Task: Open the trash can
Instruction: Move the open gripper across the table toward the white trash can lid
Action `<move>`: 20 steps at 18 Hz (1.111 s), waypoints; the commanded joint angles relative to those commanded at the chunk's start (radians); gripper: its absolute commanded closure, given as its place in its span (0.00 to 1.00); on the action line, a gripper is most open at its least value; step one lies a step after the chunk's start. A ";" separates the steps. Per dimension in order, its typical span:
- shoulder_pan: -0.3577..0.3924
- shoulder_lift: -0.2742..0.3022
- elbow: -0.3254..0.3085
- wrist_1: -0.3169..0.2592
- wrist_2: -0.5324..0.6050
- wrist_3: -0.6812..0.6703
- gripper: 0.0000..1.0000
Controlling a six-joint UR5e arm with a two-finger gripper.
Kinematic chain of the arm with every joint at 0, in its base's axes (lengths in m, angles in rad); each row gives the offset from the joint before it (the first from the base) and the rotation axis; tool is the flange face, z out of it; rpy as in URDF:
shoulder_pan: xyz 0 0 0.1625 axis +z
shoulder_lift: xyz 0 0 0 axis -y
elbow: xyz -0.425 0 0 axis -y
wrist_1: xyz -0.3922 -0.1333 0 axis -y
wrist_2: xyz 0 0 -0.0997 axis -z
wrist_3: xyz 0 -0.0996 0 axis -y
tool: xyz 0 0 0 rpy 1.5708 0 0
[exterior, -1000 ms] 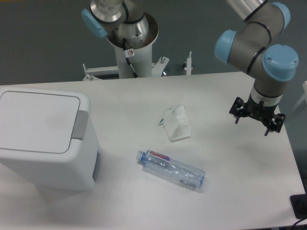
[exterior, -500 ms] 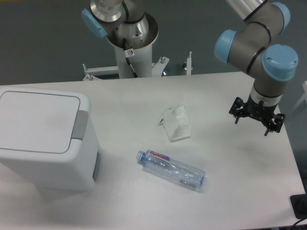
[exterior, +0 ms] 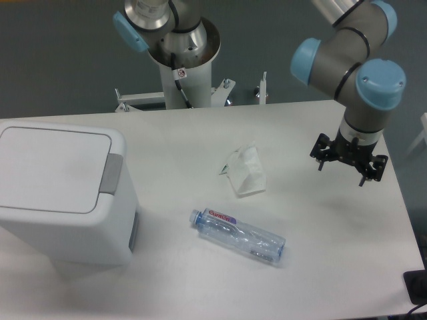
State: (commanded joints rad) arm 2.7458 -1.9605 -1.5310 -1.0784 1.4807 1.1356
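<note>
The trash can (exterior: 63, 193) is a large white boxy bin at the left of the table. Its flat white lid (exterior: 50, 167) lies shut, with a grey push-tab (exterior: 112, 173) on its right rim. My gripper (exterior: 347, 163) hangs above the right side of the table, far from the bin. Its two black fingers are spread apart and hold nothing.
A crumpled white tissue (exterior: 245, 171) lies near the table's middle. A clear plastic bottle (exterior: 240, 235) with a blue cap lies on its side in front of it. The arm's base column (exterior: 181, 50) stands behind the table's far edge. The table's right edge is close to the gripper.
The arm and gripper have shifted slightly left and toward the back. The bin, tissue and bottle have not moved.
</note>
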 joint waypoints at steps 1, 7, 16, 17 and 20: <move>0.003 0.000 0.014 -0.001 -0.032 -0.045 0.00; -0.006 0.055 0.029 0.000 -0.178 -0.237 0.00; -0.086 0.135 0.069 -0.002 -0.382 -0.493 0.00; -0.104 0.137 0.086 -0.002 -0.393 -0.517 0.00; -0.167 0.143 0.098 0.000 -0.399 -0.600 0.00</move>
State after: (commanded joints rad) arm 2.5788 -1.8178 -1.4328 -1.0784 1.0815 0.5356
